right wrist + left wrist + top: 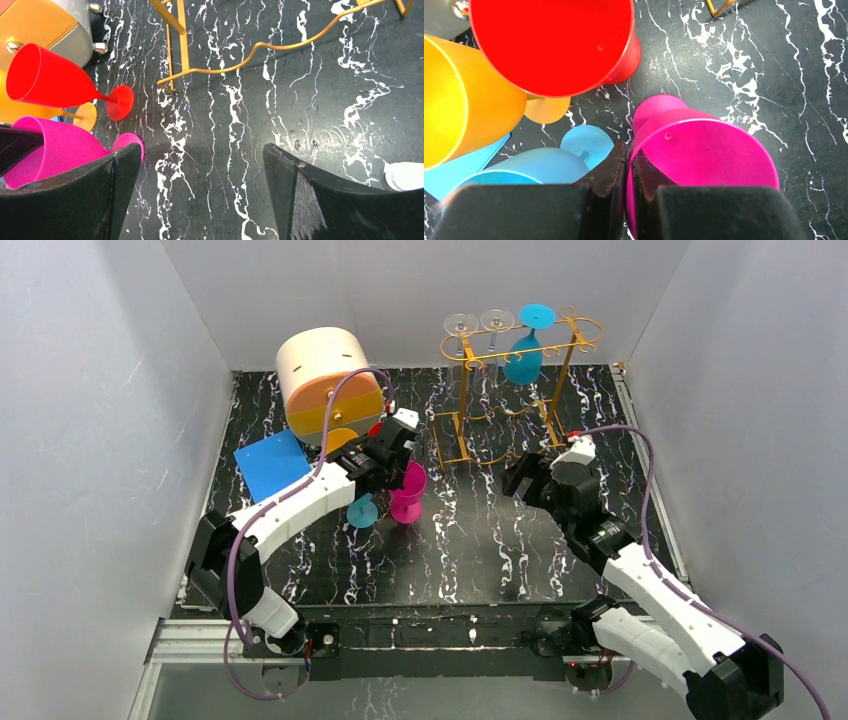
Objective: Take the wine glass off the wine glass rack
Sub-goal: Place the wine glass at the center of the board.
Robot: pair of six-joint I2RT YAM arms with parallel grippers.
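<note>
Left gripper (626, 155): jaws closed, pinching the rim wall of the magenta wine glass (704, 150), which is down at the table among a red glass (554, 45) and a light-blue glass (524, 165). Right gripper (200, 165): jaws spread wide, empty, over bare table (225, 130) before the wine glass rack (468, 400), where a blue glass (523, 360) and clear glasses (460, 325) hang. Likely hazard: a skewed release tips the magenta glass into its close neighbours.
</note>
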